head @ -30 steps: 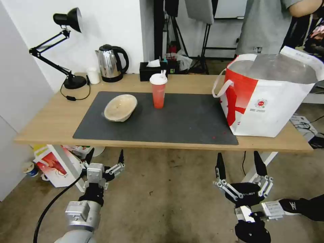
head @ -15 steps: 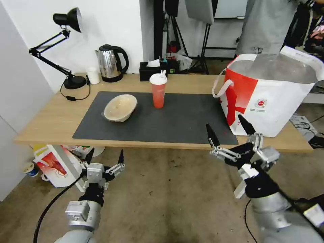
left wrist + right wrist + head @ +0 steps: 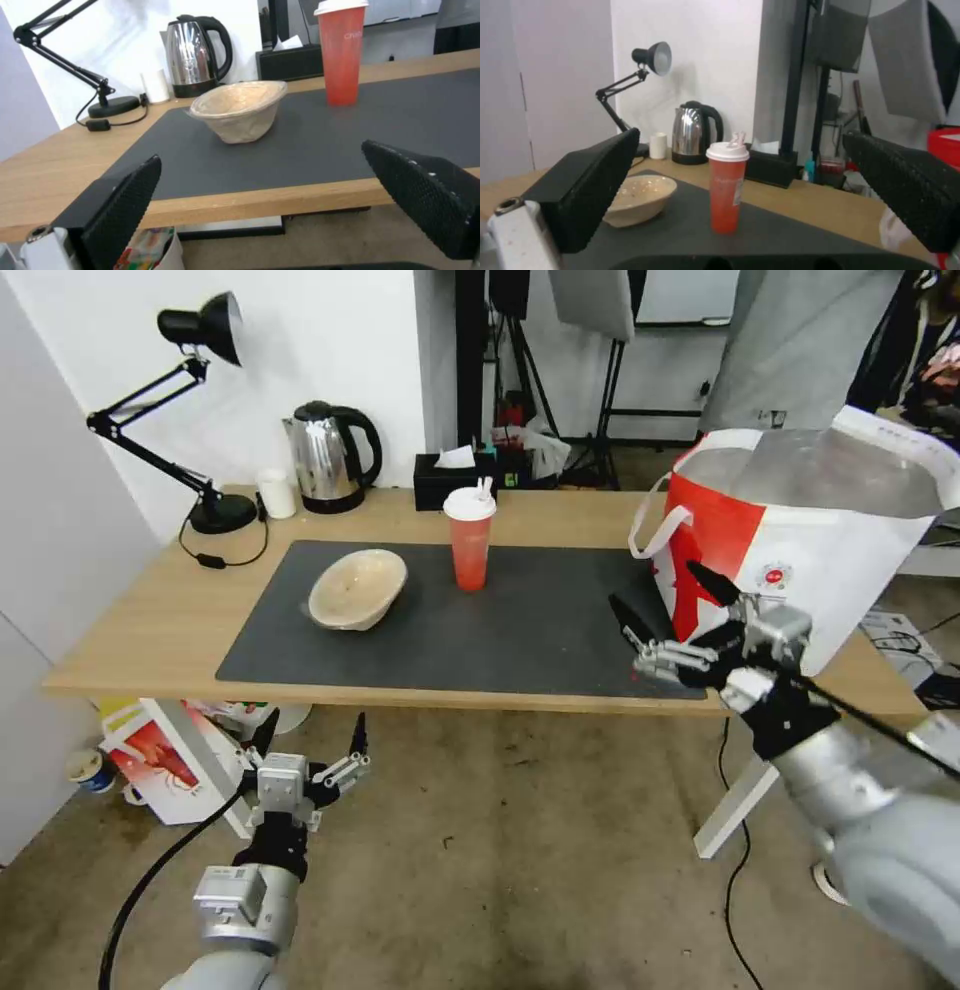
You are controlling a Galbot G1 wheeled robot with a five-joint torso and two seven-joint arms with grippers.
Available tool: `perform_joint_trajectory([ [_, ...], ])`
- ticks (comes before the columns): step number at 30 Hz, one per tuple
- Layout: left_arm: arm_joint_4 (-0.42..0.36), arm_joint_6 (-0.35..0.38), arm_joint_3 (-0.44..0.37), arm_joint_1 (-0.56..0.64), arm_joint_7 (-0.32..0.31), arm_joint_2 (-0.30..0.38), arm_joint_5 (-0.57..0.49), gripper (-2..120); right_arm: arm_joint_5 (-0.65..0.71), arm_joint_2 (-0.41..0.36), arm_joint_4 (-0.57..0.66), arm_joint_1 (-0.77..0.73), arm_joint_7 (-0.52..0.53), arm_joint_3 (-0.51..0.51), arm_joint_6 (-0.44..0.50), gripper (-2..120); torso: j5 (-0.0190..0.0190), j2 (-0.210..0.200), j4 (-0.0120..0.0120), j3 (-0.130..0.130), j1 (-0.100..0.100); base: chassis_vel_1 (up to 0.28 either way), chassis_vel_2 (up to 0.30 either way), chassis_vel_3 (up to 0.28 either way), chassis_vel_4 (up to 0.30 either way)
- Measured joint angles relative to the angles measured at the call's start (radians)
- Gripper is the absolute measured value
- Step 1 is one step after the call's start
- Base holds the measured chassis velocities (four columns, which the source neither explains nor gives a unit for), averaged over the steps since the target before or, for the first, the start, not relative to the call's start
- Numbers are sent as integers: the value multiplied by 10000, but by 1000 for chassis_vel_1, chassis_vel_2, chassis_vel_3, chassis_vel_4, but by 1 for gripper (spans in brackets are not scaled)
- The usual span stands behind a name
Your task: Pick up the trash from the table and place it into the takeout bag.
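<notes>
Right tool (image 3: 668,605) wide open, holding nothing, raised over the near right end of the dark mat (image 3: 540,620), just in front of the takeout bag (image 3: 800,560). Bag upright at the mat's right end on the desk (image 3: 150,620). Red cup (image 3: 469,538) upright at mat's back centre; beige bowl (image 3: 357,588) tilted on mat's left part. Left tool (image 3: 310,740) open, empty, below the desk's front edge.

Even, soft room light falls from overhead, and the shadows around the red cup (image 3: 469,540) are faint. Behind it, the kettle (image 3: 324,458) carries bright glints on its steel. The white wall (image 3: 330,340) beyond looks washed out. In both wrist views the near black jaws blur, and the cup stays fairly sharp.
</notes>
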Motion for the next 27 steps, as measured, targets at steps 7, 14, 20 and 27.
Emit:
perform_joint_trajectory([
  [7, 0, 0, 0, 0, 0, 0, 0, 100, 534, -288, -550, 1557, 1, -1539, -193, 100, 0, 0, -2, 0, -1, 0, 0, 0, 0],
  [14, 0, 0, -1, 0, 0, 0, 0, 100, 808, -280, -1327, 3643, -31, -3337, -321, 100, -2, 0, -1, -1, -2, 0, 0, 0, 0],
  [20, 0, 0, -1, 1, 1, 0, 0, 100, 875, -54, -1901, 4746, -42, -4374, -377, 100, -3, 1, -2, -1, -1, 0, 0, 0, 0],
  [27, 0, 0, 0, 0, 1, 0, 0, 100, 912, 149, -2347, 5469, -58, -5296, -390, 100, -1, 1, -2, -1, -2, 0, 0, 0, 0],
])
